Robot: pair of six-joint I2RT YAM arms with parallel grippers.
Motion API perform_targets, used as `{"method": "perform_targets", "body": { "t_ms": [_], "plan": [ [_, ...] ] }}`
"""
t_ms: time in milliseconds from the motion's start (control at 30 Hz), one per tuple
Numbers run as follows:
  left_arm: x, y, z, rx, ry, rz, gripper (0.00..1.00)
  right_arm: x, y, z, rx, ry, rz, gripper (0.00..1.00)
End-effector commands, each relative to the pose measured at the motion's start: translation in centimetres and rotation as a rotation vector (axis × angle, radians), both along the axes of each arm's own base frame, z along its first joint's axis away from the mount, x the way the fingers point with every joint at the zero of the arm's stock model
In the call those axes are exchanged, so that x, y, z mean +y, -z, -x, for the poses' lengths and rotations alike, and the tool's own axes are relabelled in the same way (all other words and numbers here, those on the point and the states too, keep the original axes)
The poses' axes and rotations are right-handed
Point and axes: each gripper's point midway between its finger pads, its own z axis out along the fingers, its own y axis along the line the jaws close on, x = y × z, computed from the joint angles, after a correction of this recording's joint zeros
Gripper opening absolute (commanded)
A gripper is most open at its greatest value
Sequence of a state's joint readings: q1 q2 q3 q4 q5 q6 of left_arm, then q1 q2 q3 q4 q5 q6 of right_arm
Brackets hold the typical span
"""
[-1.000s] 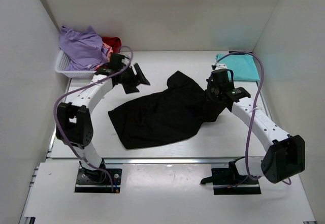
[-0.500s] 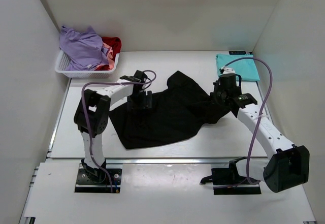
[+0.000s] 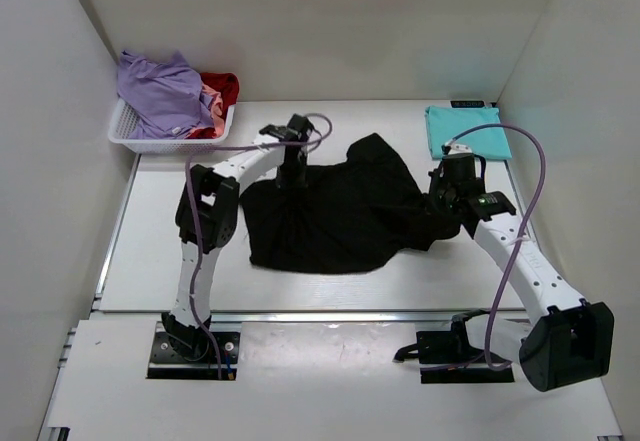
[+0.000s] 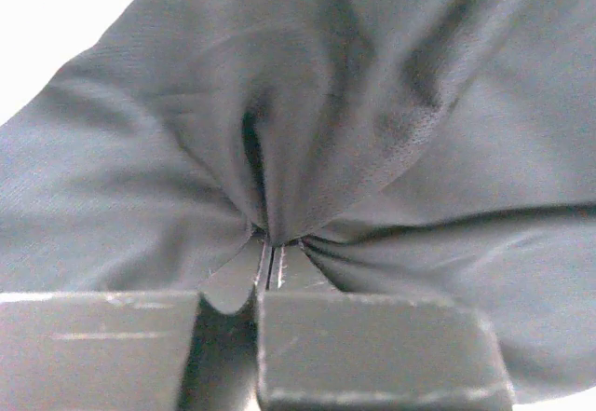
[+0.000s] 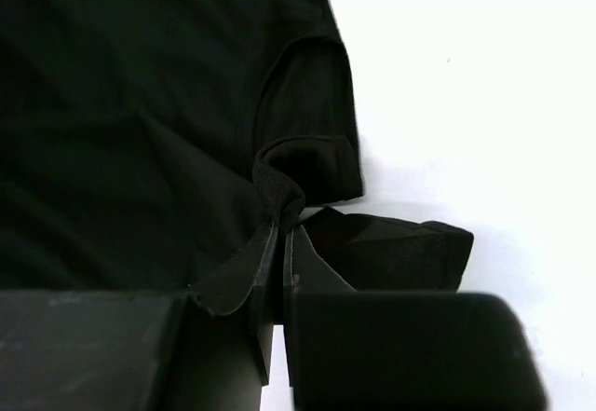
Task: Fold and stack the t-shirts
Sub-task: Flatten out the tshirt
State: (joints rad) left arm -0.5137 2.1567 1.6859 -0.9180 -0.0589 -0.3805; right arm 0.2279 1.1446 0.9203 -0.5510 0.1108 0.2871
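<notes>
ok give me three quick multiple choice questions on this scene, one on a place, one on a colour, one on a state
1. Where is the teal t-shirt? A in the basket; B on the table's far right corner; C under the black t-shirt.
2. What colour is the topmost shirt in the basket? A lavender; B teal; C black.
3. How is the left gripper? A open above the table; B shut on the teal t-shirt; C shut on the black t-shirt.
Answers: 1 B, it lies flat near the right wall; 2 A, the lavender t-shirt drapes over the heap; 3 C, its wrist view shows black cloth pinched in it.
</notes>
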Motion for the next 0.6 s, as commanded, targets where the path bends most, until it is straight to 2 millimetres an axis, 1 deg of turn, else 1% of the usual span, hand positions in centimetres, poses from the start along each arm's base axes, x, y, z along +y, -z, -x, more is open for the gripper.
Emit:
{"method": "perform_targets", "body": {
  "t_ms": [0, 33, 67, 100, 133, 200, 233, 300, 333, 367, 400, 433, 467, 500, 533, 567],
  "plan": [
    [1.6, -9.1, -8.2, -0.269, -0.078, 0.086, 0.00, 0.3, 0.2, 1.5, 0.020, -0.025, -0.015, 0.00],
    [1.8, -12.2, -10.7, -0.336, -0.112, 0.162, 0.00, 0.6, 0.4, 1.9, 0.027, -0.027, -0.022, 0.00],
    [2.0, -12.1, -11.8, -0.327, -0.137, 0.208, 0.00, 0.7, 0.4, 2.0, 0.025, -0.029, -0.026, 0.00],
    [1.5, -12.4, -13.1, -0.343, -0.133, 0.243, 0.00, 0.8, 0.6, 2.2, 0.031, -0.026, -0.037, 0.00],
    [1.3, -13.8, -14.3, -0.384, -0.133, 0.263, 0.00, 0.9, 0.9, 2.3, 0.042, -0.023, -0.040, 0.00],
    [0.7, -13.8, -16.2, -0.412, -0.122, 0.281, 0.00, 1.2, 1.4, 2.4, 0.058, -0.027, -0.044, 0.01],
    [0.4, -14.9, -16.9, -0.446, -0.112, 0.301, 0.00, 1.1, 1.8, 2.5, 0.075, -0.027, -0.039, 0.00],
    [-0.9, -16.7, -18.3, -0.514, -0.083, 0.369, 0.29, 1.3, 2.4, 2.5, 0.102, -0.024, -0.049, 0.00],
    [-1.4, -17.0, -18.4, -0.509, -0.081, 0.423, 0.58, 1.6, 2.5, 2.6, 0.109, -0.032, -0.050, 0.00],
    [-1.2, -15.7, -18.0, -0.470, -0.101, 0.429, 0.73, 1.6, 2.6, 2.4, 0.105, -0.030, -0.055, 0.00],
    [-1.0, -16.2, -17.9, -0.469, -0.106, 0.458, 0.78, 1.6, 3.0, 2.6, 0.111, -0.031, -0.049, 0.00],
    [-0.7, -15.0, -16.9, -0.428, -0.111, 0.448, 0.78, 1.8, 3.1, 2.4, 0.106, -0.036, -0.059, 0.00],
    [0.2, -12.5, -15.8, -0.369, -0.122, 0.422, 0.77, 1.8, 2.9, 2.1, 0.089, -0.028, -0.064, 0.00],
    [0.9, -13.2, -15.2, -0.382, -0.132, 0.420, 0.78, 2.0, 3.5, 2.1, 0.105, -0.035, -0.069, 0.00],
    [2.2, -11.8, -13.9, -0.350, -0.174, 0.402, 0.77, 2.0, 3.7, 2.2, 0.107, -0.031, -0.080, 0.00],
    [3.1, -8.7, -11.6, -0.271, -0.200, 0.375, 0.76, 2.1, 3.7, 1.9, 0.097, -0.033, -0.081, 0.00]
  ]
}}
